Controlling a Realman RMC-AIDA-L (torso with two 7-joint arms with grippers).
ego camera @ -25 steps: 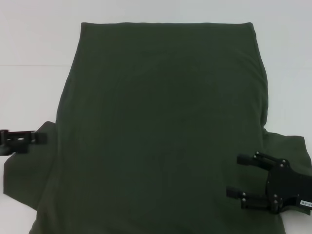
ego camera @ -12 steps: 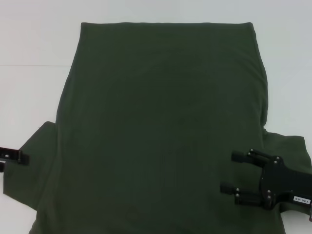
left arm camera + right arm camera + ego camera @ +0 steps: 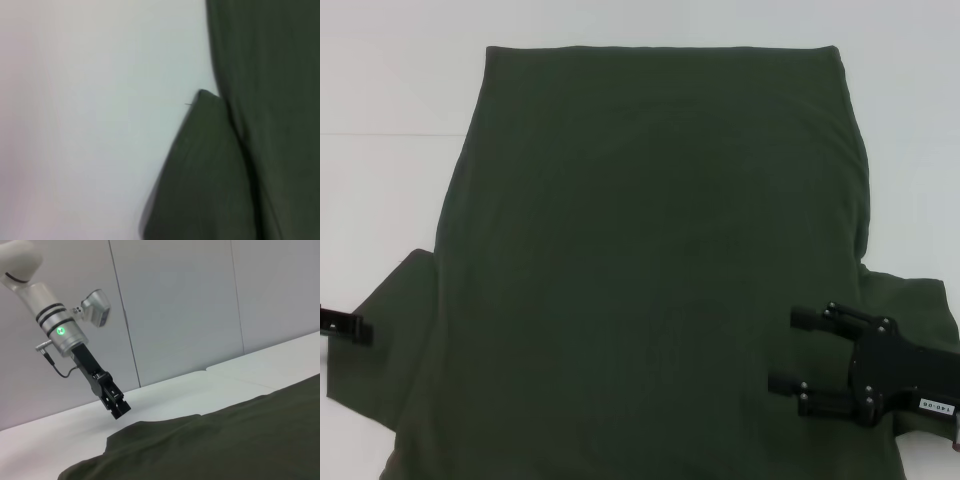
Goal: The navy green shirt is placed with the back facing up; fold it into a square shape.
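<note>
The navy green shirt [image 3: 650, 250] lies spread flat on the white table [image 3: 380, 200], with its hem at the far edge and both short sleeves near me. My right gripper [image 3: 788, 350] is open over the shirt's near right part, beside the right sleeve [image 3: 910, 305], and nothing is between its fingers. Only the tip of my left gripper [image 3: 344, 325] shows at the left edge, over the left sleeve's outer edge. In the right wrist view the left gripper [image 3: 116, 406] hangs a little above that sleeve [image 3: 150, 432]. The left wrist view shows the sleeve's corner [image 3: 205, 150] on the table.
Bare white tabletop [image 3: 90, 125] surrounds the shirt on the left, right and far sides. A grey panelled wall [image 3: 190, 305] stands behind the table.
My left gripper has pulled back to the left and toward me. My right gripper has slid slightly left over the shirt, still open.
</note>
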